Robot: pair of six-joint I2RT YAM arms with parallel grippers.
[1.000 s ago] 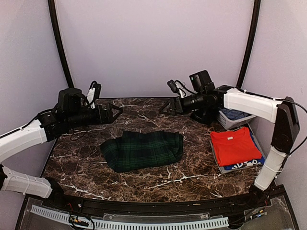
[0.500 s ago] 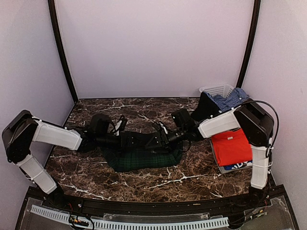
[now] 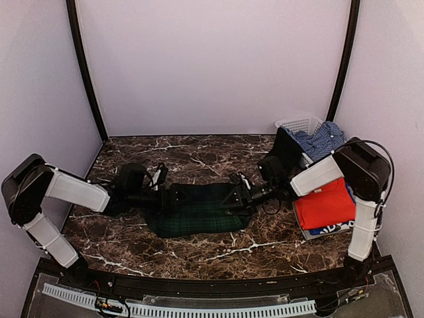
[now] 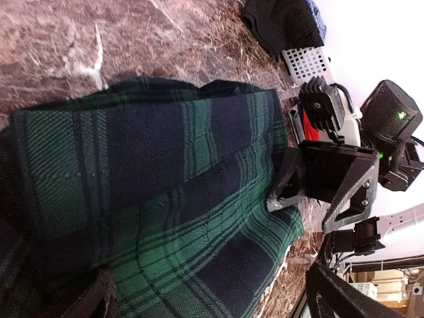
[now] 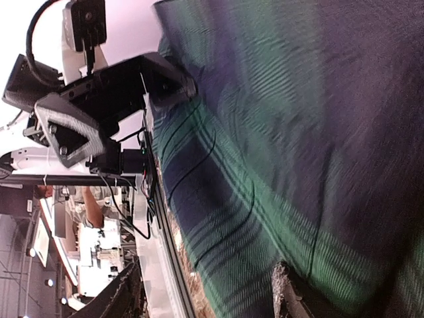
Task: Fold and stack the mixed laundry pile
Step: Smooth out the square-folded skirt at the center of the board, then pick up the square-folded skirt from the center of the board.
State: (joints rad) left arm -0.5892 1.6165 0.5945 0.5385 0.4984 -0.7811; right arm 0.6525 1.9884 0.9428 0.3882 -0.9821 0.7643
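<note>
The dark green tartan pleated skirt [image 3: 199,212] lay flat at the centre of the marble surface [image 3: 199,158]; the left pincer [image 3: 174,197] rested spread on its left edge; the right pincer [image 3: 234,195] rested spread on its right edge; the folded red-orange T-shirt [image 3: 324,204] lay further right

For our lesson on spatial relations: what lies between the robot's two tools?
The dark green tartan skirt lies spread between the left tool and the right tool, clearest in the top external view; both wrist views show it too.
</note>
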